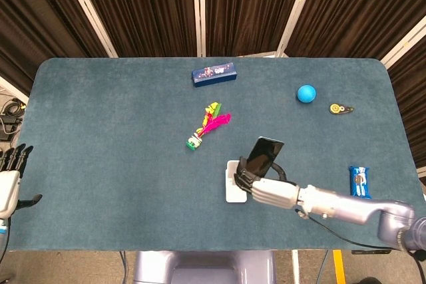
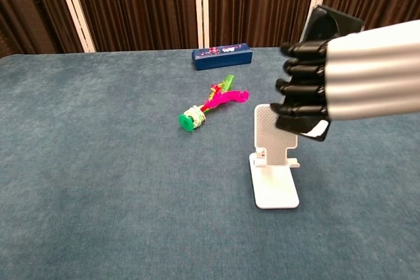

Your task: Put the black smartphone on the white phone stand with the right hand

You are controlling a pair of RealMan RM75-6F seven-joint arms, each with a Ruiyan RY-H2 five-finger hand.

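1. We are gripping the black smartphone (image 1: 261, 155) in our right hand (image 1: 269, 191), fingers (image 2: 298, 88) wrapped around its edge, holding it tilted just above the white phone stand (image 2: 275, 159) so it can settle onto the backrest.
2. Our left hand (image 1: 9, 181) is idling open at the desk (image 1: 120, 164) edge, well apart from the stand.

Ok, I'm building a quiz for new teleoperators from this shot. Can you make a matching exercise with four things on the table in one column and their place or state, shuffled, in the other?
Things:
1. black smartphone
2. white phone stand
3. blue ball
4. blue box

Places or states:
A. lies near the table's far edge, about the middle
B. held above the table in the right hand
C. stands on the table, nothing resting on it
D. sits toward the far right, beside a small yellow item

Pairs: 1-B, 2-C, 3-D, 4-A
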